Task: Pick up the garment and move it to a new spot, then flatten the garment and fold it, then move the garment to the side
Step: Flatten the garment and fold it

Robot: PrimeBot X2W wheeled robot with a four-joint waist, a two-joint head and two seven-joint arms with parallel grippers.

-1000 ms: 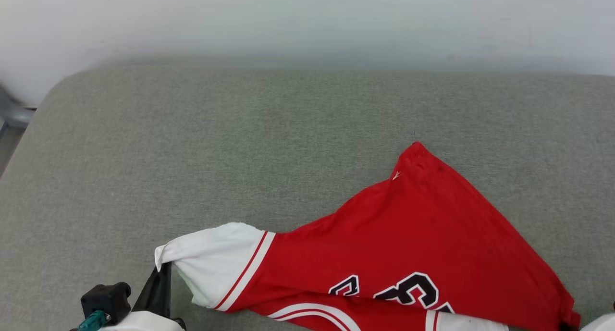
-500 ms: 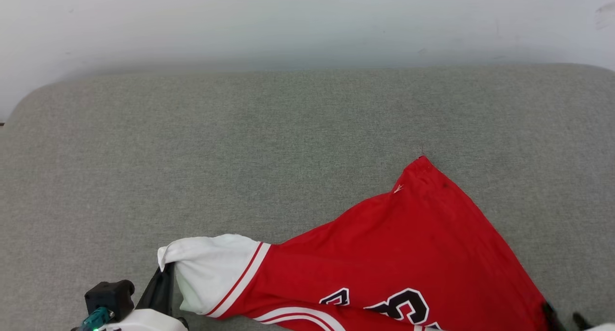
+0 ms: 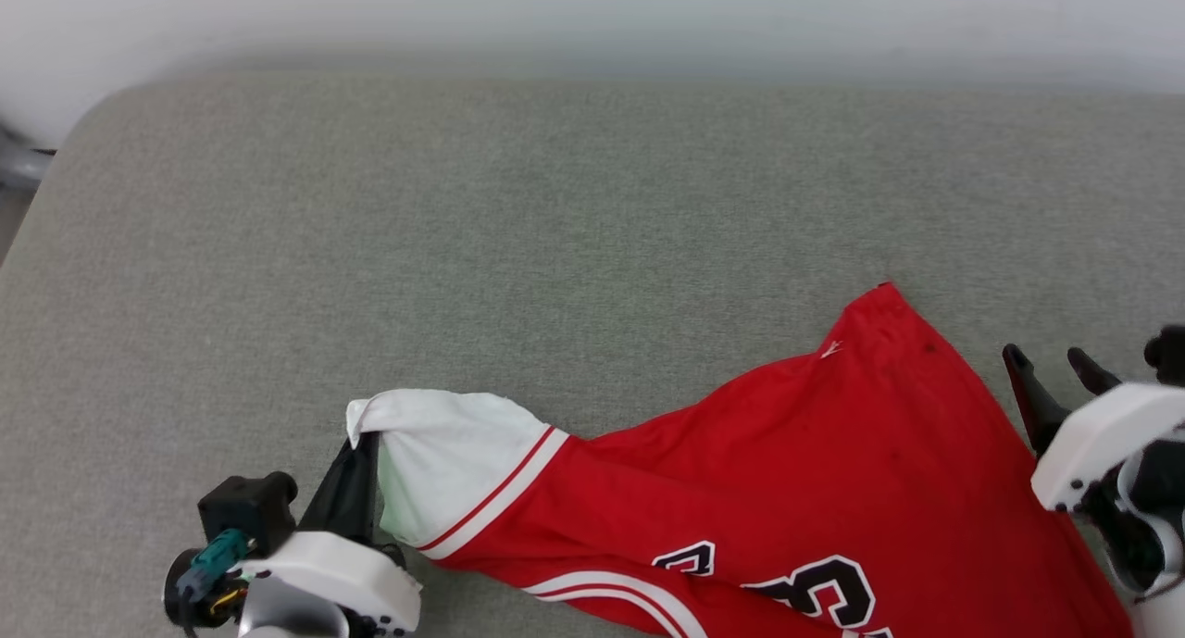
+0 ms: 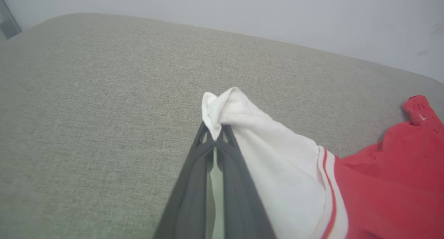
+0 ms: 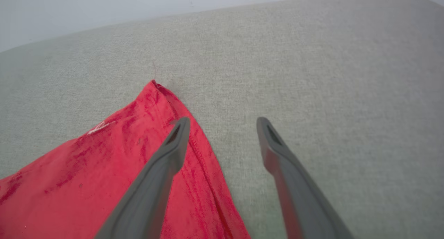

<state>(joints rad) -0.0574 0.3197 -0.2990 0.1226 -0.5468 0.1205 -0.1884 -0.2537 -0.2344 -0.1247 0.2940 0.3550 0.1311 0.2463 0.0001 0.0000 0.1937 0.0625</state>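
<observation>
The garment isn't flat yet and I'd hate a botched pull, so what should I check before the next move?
1. Left tool shut on the white sleeve: ok.
2. Right tool open for a grasp: ok.
3. Right tool gripping the garment: not ok; one finger is over the red hem edge, the other over the grey cushion.
4. Right tool's finger touching the cloth: not ok; it is hovering above it.
5. Garment lying flat: not ok; it is drawn into a wrinkled wedge.
6. Bare cushion beyond it for spreading: ok.
</observation>
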